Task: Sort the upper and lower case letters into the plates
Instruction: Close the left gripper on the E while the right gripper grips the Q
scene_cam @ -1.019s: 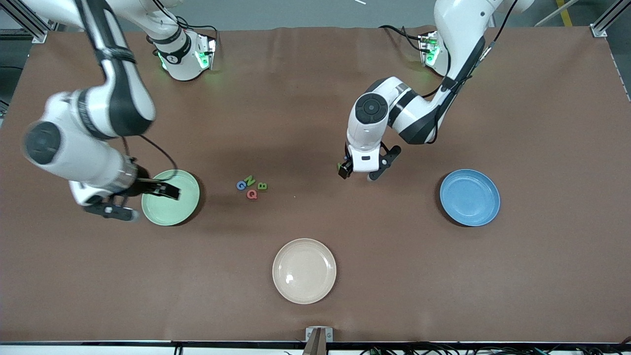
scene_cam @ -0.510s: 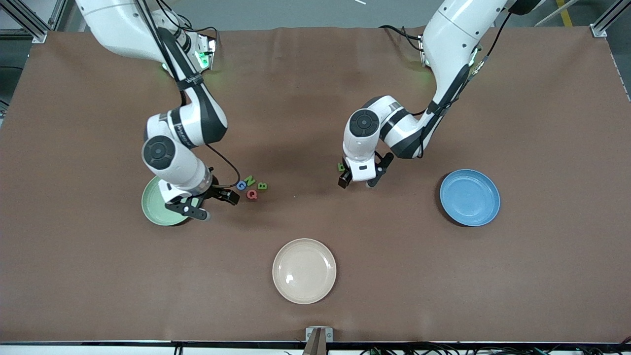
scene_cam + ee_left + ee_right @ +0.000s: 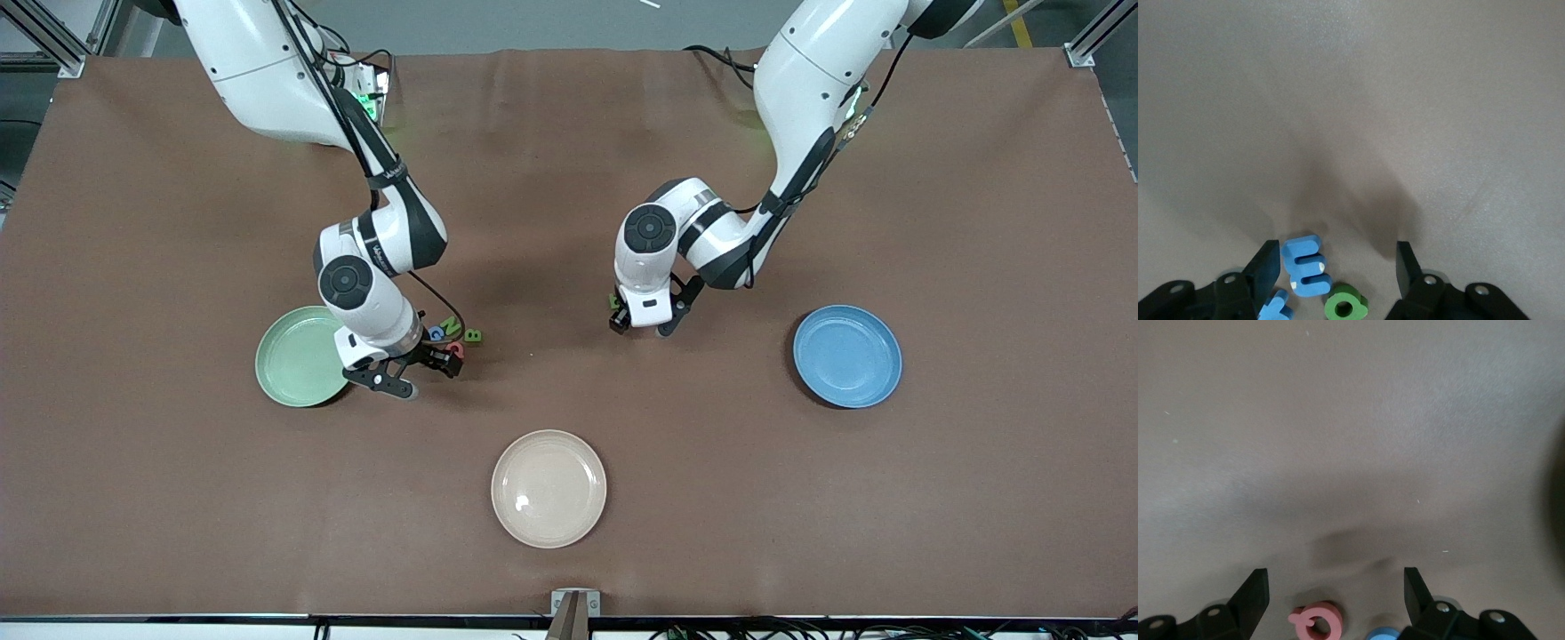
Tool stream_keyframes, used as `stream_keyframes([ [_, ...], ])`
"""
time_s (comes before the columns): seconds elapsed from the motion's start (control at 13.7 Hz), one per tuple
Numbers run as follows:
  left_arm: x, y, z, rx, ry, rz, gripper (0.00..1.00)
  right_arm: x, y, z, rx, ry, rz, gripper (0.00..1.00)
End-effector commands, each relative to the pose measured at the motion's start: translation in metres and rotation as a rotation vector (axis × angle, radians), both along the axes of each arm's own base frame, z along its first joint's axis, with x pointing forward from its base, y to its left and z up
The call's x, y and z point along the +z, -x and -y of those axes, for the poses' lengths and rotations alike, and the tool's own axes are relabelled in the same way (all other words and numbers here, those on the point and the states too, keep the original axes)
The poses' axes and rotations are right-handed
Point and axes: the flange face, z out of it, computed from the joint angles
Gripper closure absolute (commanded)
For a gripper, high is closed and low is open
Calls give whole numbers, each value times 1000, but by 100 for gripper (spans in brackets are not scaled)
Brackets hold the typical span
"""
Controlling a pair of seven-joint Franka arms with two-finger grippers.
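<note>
i see all three plates point(image 3: 298, 356) point(image 3: 846, 356) empty; sorting is unstarted. right claw point(image 3: 1331, 597) spreads wide around the Q point(image 3: 1317, 621); left claw point(image 3: 1338, 270) gapes around the m point(image 3: 1306, 265), gripping nothing.

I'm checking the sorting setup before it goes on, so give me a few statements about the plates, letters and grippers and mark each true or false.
1. The pale green plate holds two letters. False: it has none in it.
2. The right gripper is open over the pink Q. True.
3. The left gripper is over the blue plate. False: it is open over the blue m and green b on the table.
4. The beige plate lies nearest the front camera. True.
5. The blue plate holds a letter. False: none.
</note>
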Motion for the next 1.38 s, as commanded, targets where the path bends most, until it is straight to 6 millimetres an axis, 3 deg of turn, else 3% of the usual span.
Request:
stream_keyframes([
  [0.0, -1, 2, 3, 2, -10, 14, 22, -5, 2, -4, -13, 2, -2, 13],
  [0.29, -7, 6, 1, 2, -20, 1, 22, -15, 11, -22, -34, 7, -14, 15],
  [0.66, -11, 12, -1, -5, -30, -9, 22, -20, 17, -31, -34, 11, -26, 17],
  [0.73, -11, 12, -1, -3, -29, -9, 27, -21, 18, -33, -38, 12, -27, 17],
  [1.02, -9, 15, 4, 1, -22, -9, 30, -24, 21, -36, -31, 16, -30, 18],
  [1.31, -8, 18, 9, 17, -18, -11, 47, -28, 19, -37, -28, 20, -27, 20],
])
